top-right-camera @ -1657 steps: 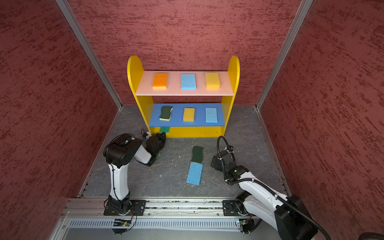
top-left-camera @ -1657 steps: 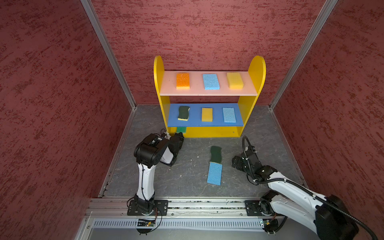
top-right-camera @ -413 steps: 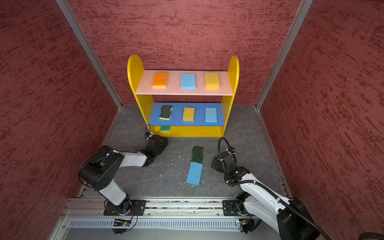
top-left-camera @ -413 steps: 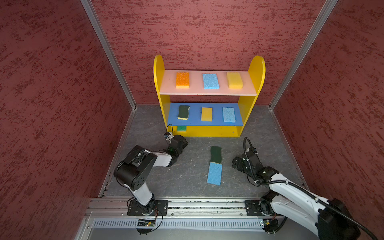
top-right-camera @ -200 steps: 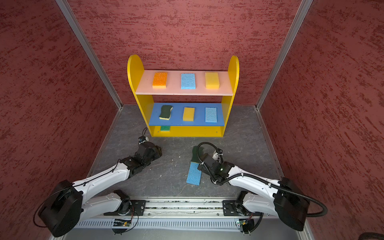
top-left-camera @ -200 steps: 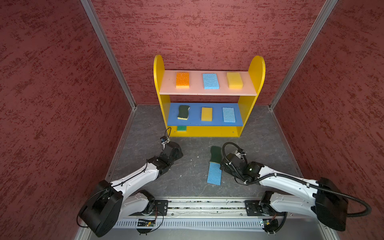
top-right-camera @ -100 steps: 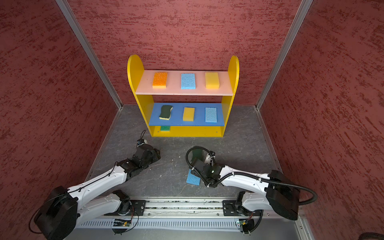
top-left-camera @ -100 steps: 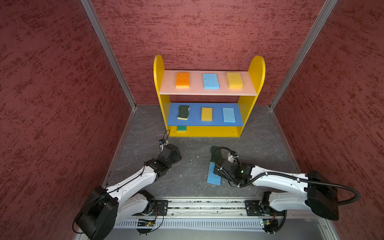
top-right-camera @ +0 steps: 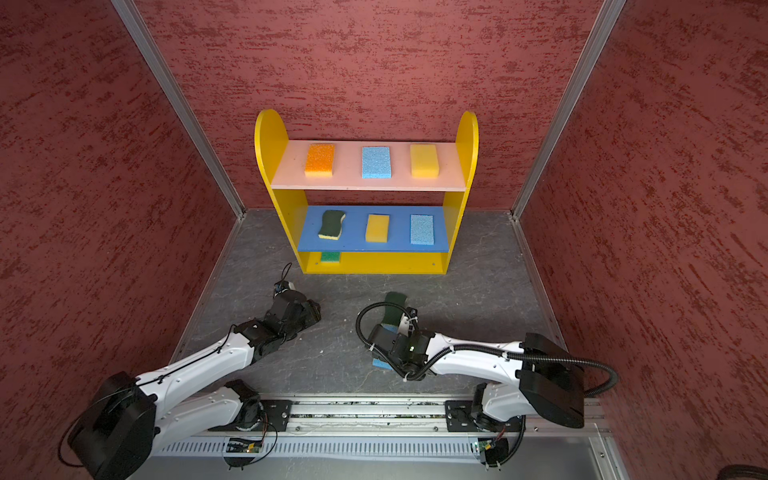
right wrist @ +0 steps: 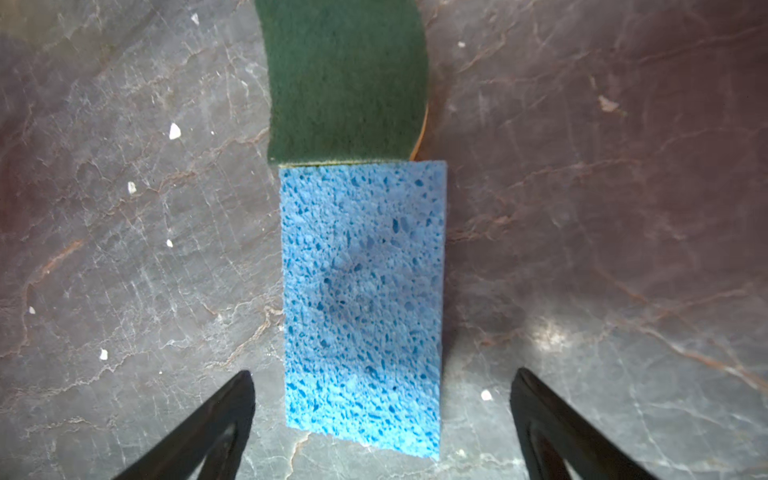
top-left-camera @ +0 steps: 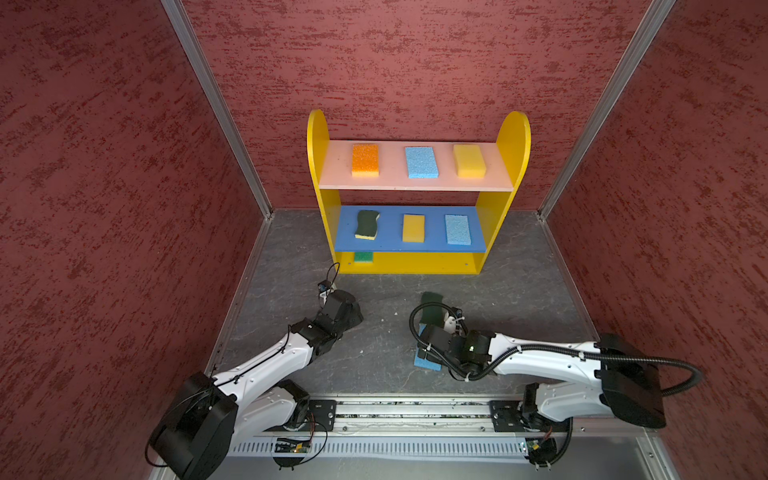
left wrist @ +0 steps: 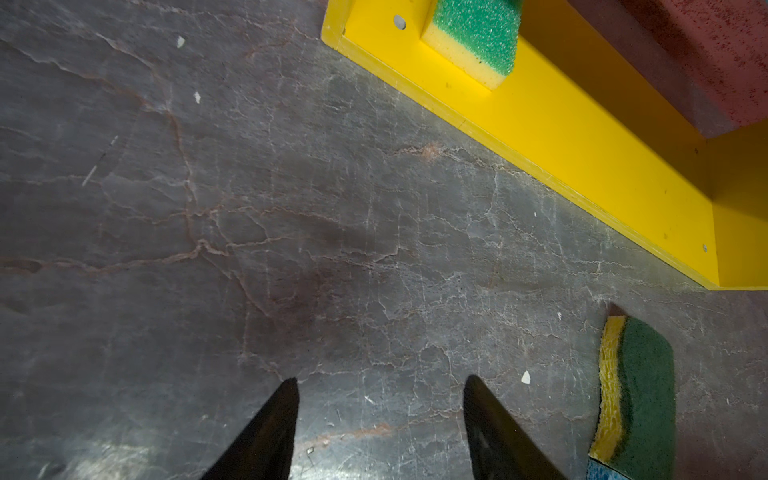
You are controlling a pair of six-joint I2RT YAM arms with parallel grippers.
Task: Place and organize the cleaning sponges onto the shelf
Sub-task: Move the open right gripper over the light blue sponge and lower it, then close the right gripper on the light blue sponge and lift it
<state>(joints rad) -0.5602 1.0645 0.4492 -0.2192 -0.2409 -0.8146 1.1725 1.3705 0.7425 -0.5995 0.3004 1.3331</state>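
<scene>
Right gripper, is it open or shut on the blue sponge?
Open: the right gripper has its jaws spread wide either side of the blue sponge, with clear gaps to it.

Shelf (top-left-camera: 415,265) stands at 12 o'clock on the floor (top-left-camera: 519,299).

Pink upper board: orange sponge (top-left-camera: 365,160), upper blue sponge (top-left-camera: 421,162), upper yellow sponge (top-left-camera: 469,161), each apart.

Blue middle board: shelved scourer (top-left-camera: 367,225), middle yellow sponge (top-left-camera: 413,228), middle blue sponge (top-left-camera: 458,229).

Base, 9 o'clock end: green-topped sponge (top-left-camera: 363,257).

Floor scourer (top-left-camera: 430,302) lies at the shelf's 6 o'clock. Floor blue sponge (top-left-camera: 427,363) lies at that scourer's 6 o'clock, partly under the right gripper (top-left-camera: 428,353).

Left gripper (top-left-camera: 353,313) is at the shelf's 7 o'clock.

Red textured walls (top-left-camera: 415,62) enclose a grey marbled floor (top-left-camera: 374,345)
</scene>
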